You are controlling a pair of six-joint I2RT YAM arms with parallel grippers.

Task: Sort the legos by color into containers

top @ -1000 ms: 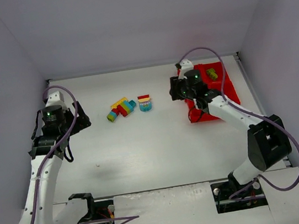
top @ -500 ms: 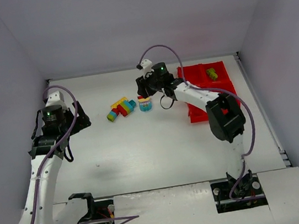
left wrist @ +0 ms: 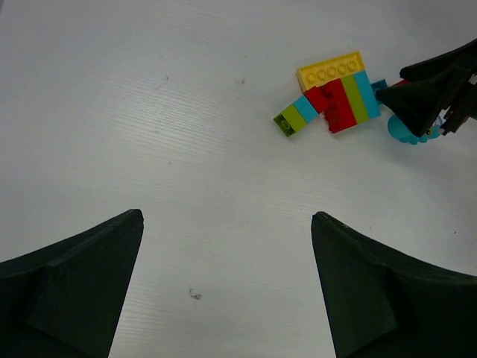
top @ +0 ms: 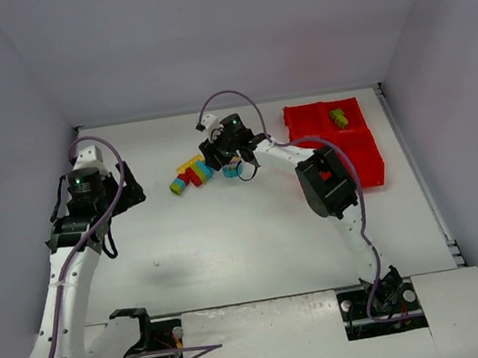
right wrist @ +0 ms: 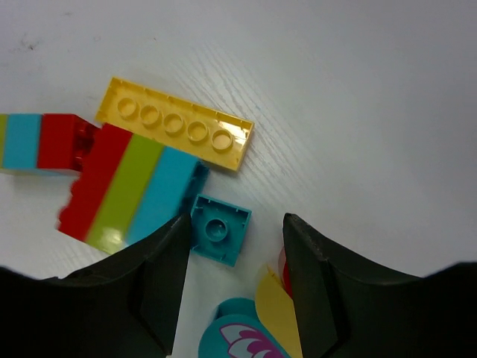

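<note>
- The red tray [top: 363, 161] has four square bins. It sits at the far right of the white table [top: 231, 251].
- One yellow-green brick [top: 337, 116] lies in a far bin of the tray.
- The other bricks [top: 189, 175] lie in a little heap on the table, in the far middle. The heap is to the left of the tray and apart from it.
- The right arm reaches across to the left, and the right pincer [right wrist: 237, 218] hangs low over the right end of the heap.
- Its two fingers [right wrist: 160, 291] are a little way apart and are not squeezing anything.
- A small teal brick [right wrist: 218, 230] lies flat on the table in the gap between them. One finger is just beside it, but I cannot tell if it touches.
- A striped block [right wrist: 123, 190] in red, green and teal lies just left of the small teal brick.
- A long yellow brick [right wrist: 175, 133] with five round bumps lies flat at the far side of the heap, against the striped block.
- A round teal piece [top: 233, 170] with red and yellow on it sits just right of the heap, under the pincer.
- The left pincer [left wrist: 226, 218] is at the left side of the table, well apart from the heap.
- Its fingers are wide apart, with only bare table between them.
</note>
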